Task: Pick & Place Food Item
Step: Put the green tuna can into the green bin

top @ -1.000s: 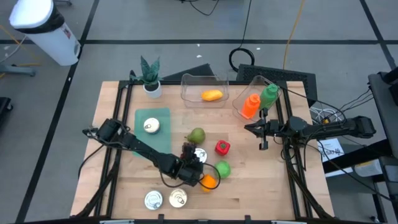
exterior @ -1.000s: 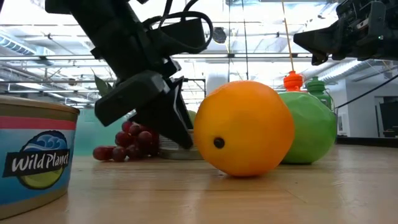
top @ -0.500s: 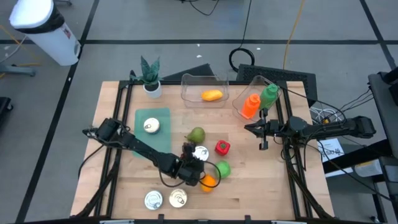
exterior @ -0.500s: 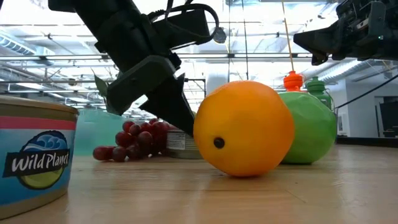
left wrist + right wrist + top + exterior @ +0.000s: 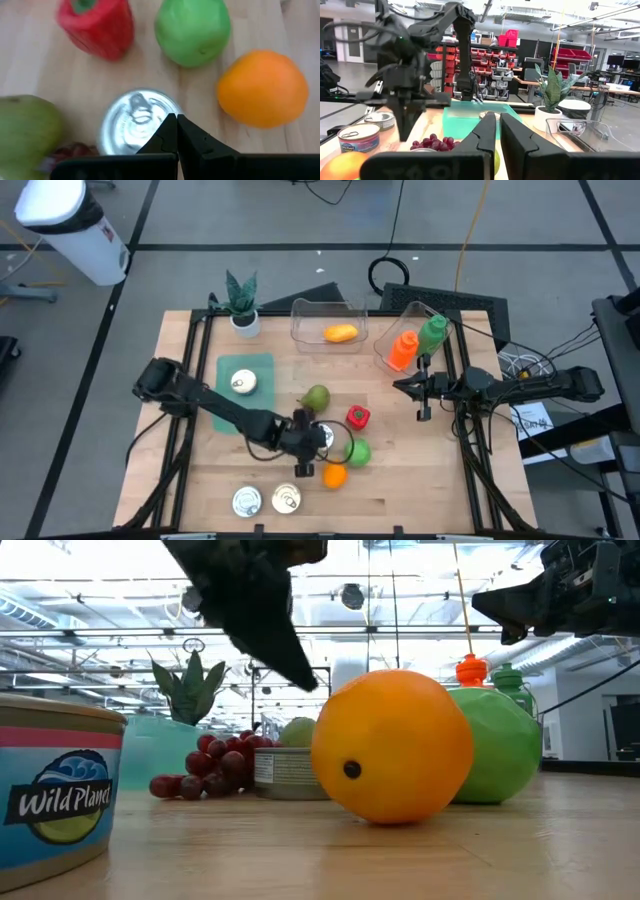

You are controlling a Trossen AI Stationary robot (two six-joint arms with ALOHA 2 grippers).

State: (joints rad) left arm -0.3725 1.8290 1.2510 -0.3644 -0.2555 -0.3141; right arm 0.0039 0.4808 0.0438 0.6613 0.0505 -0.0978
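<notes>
I am holding my left gripper (image 5: 305, 469) above the bench (image 5: 420, 490), its fingers (image 5: 167, 132) pressed together on nothing, hanging over the tin can (image 5: 134, 122). The orange (image 5: 335, 476) is lying just at its 6 o'clock, with the green apple (image 5: 359, 451) at the orange's 1 o'clock. My right gripper (image 5: 421, 389) is waiting at the bench's 3 o'clock edge, fingers closed and empty.

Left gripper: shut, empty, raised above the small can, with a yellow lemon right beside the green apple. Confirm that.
One slip: the fruit beside the green apple is an orange, as the left wrist view shows. The left gripper is shut, empty, raised above the small can.
</notes>
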